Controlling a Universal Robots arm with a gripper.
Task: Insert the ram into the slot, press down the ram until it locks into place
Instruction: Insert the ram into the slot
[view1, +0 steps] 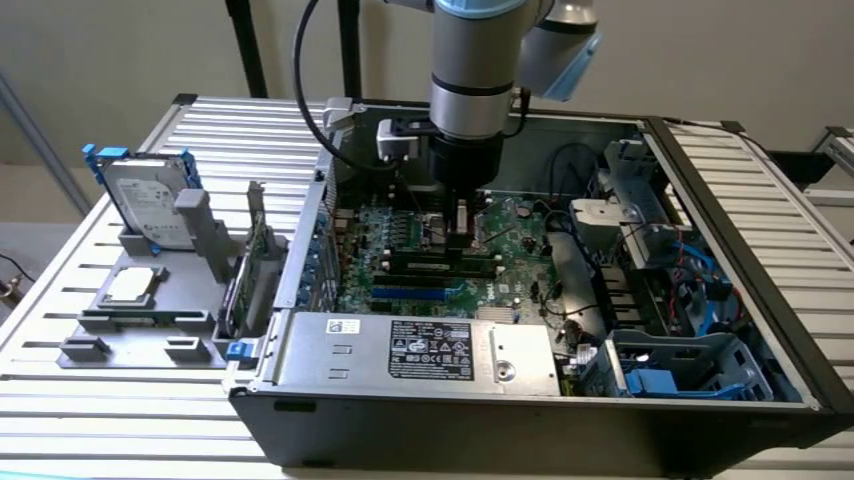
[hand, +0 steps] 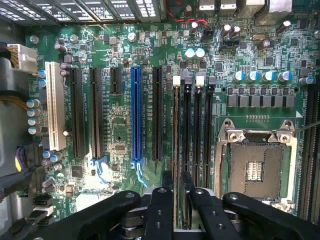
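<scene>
Ram (hand: 176, 150): on edge in slot (hand: 176, 86), long axis along slot, parallel w/ neighbouring slots. End effector (hand: 180, 195): straddles ram, directly above it; clamped or released, can't tell.

An open computer case (view1: 534, 430) sits on the slatted counter (view1: 120, 430). Inside it are a green motherboard (hand: 120, 107), a CPU socket (hand: 255, 167), a blue expansion slot (hand: 135, 115) and a labelled metal box (view1: 427, 350). Beside the case, on the exterior view's left, a grey fixture (view1: 134, 325) holds an upright hard drive (view1: 140, 200).
</scene>
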